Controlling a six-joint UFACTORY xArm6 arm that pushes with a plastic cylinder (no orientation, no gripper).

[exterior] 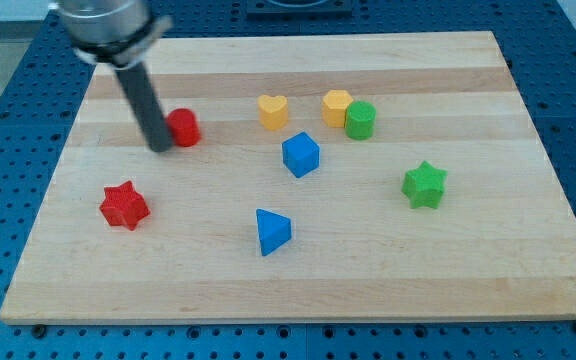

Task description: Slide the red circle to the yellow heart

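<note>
1 relation decides the next push: the tip [159, 147] sits on the view's left side of the red circle [183, 128], touching or just beside its left edge, slightly lower in the view. No fingers on this arm, only the straight rod, so nothing is clenched or grasped; it can only shove.

From the tip, the red circle is immediately to the right, and the yellow heart [273, 111] lies further right along nearly the same line, a touch higher in the view. Tip, circle and heart are close to collinear, so a rightward stroke looks correct, judged from this layout.

Path between circle and heart appears free. Blue cube [301, 154] sits right of the tip and below that line; red star [124, 205] lies below the tip, out of the way
</note>
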